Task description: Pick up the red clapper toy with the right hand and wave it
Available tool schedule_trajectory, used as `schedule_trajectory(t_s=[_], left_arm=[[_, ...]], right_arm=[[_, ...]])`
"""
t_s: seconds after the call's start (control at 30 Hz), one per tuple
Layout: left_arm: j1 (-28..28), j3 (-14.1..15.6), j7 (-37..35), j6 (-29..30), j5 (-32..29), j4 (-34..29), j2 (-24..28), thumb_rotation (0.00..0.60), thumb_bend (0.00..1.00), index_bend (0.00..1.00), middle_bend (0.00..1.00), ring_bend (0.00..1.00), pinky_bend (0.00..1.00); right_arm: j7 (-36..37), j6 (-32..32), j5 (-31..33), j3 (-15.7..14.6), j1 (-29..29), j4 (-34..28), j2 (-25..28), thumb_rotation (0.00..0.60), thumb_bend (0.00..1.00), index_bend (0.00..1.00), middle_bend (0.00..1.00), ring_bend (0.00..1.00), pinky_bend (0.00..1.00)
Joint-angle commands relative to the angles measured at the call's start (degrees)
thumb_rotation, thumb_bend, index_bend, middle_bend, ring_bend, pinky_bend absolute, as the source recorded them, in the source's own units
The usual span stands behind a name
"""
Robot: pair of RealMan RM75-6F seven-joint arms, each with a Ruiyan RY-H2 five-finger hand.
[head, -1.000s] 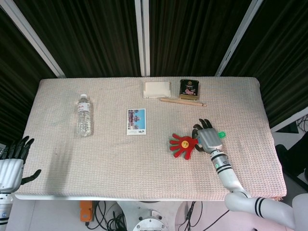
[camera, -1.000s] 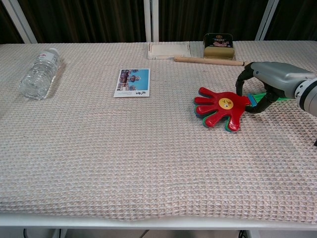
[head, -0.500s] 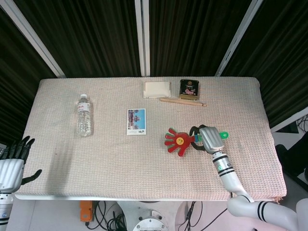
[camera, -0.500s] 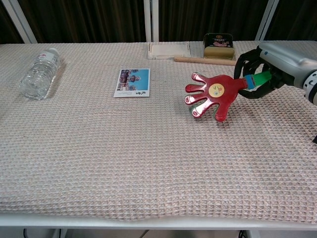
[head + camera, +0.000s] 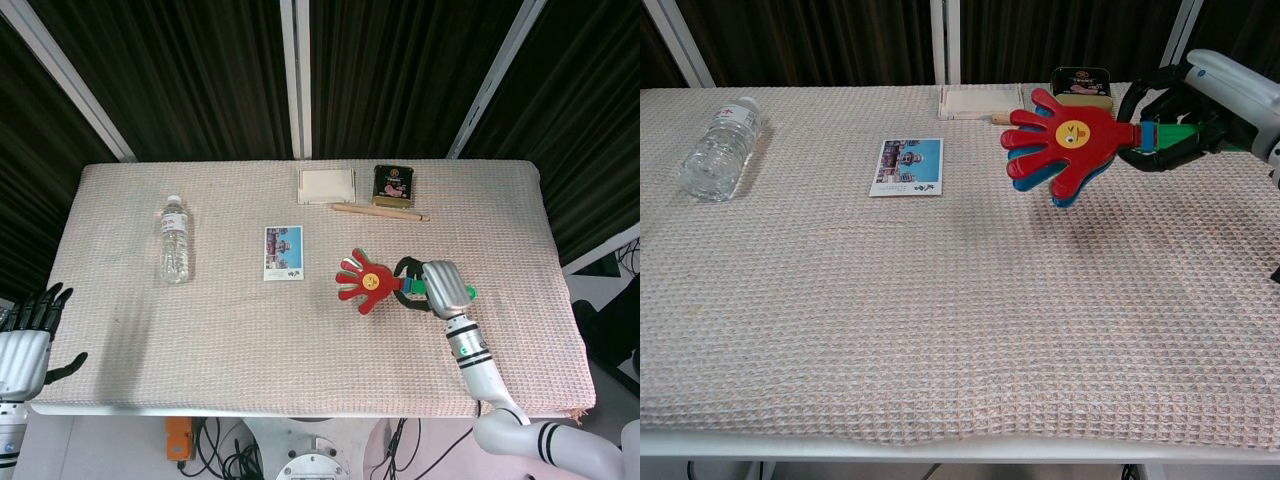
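Two hands are in view, and only one is working. Far to the left of the red clapper toy, at the near corner of the tabletop, the left hand hangs with its fingers apart and nothing in them. Well left of the clapper lies the water bottle on its side, and nearer, just left of it, the photo card lies flat. The clapper itself is off the cloth, its red palm facing the chest camera, blue and green layers showing behind it, a faint shadow on the weave below. Behind it sit the pale tray, the dark tin and the wooden stick. To its right, the right hand grasps the green handle, dark fingers wrapped around it.

To wave well, I judge the wrist should swing in short, quick arcs with the grip kept firm near the handle's base, so the layers slap together. Keep the arc above the cloth and forward of the tin and stick, which lie close behind.

Against the frame a second back, the clapper has risen from lying flat on the tabletop and shifted left, towards the card; the right hand has lifted with it. The left hand has not moved.
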Motion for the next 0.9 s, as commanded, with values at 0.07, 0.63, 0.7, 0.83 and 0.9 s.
schedule_trajectory(t_s=[0.07, 0.63, 0.7, 0.83, 0.9], left_arm=[[0.01, -0.02, -0.12, 0.06, 0.03, 0.01, 0.03, 0.6, 0.16, 0.04, 0.0, 0.0, 0.0], [0.01, -0.09, -0.95, 0.43, 0.38, 0.28, -0.06, 0.6, 0.16, 0.04, 0.0, 0.0, 0.0], [-0.01, -0.09, -0.92, 0.37, 0.34, 0.28, -0.1, 0.6, 0.16, 0.04, 0.0, 0.0, 0.0], [-0.01, -0.06, -0.77, 0.29, 0.28, 0.21, -0.14, 0.6, 0.16, 0.04, 0.0, 0.0, 0.0], [0.0, -0.05, -0.69, 0.24, 0.22, 0.16, -0.11, 0.6, 0.16, 0.04, 0.0, 0.0, 0.0]], right_arm=[[6.8, 2.19, -1.01, 2.04, -1.07, -3.11, 1.3, 0.6, 0.45, 0.94, 0.77, 0.74, 0.92], [68.38, -1.27, -6.67, 7.95, -5.63, -23.2, 20.1, 0.6, 0.46, 0.94, 0.78, 0.74, 0.92], [68.27, -2.95, -7.23, 7.05, -5.02, -21.58, 20.85, 0.6, 0.46, 0.94, 0.78, 0.74, 0.92], [53.57, -6.76, -5.77, 4.65, -3.11, -17.79, 20.58, 0.6, 0.46, 0.94, 0.78, 0.74, 0.92], [37.0, -7.4, -2.67, 3.78, -2.06, -15.94, 19.49, 0.6, 0.46, 0.94, 0.78, 0.74, 0.92]])
